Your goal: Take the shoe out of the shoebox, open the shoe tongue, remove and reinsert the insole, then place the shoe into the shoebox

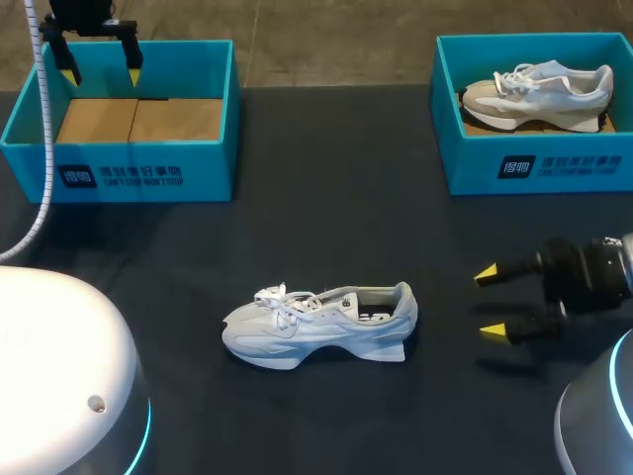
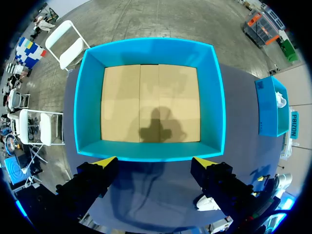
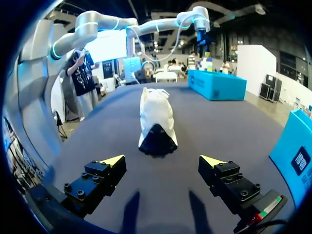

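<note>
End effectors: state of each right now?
Left end effector: open, empty, above the empty shoebox.
Right end effector: open, empty, white sneaker lying ahead of it.

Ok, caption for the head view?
White shoe on the table; open left gripper over the empty box, open right gripper facing the shoe's heel, second shoe in the other box.

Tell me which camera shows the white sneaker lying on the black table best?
The head view: the white lace-up sneaker lies side-on and whole, laces and opening plain. The right wrist view shows it heel-first ahead of its pincer; the left wrist view catches only a white scrap.
</note>
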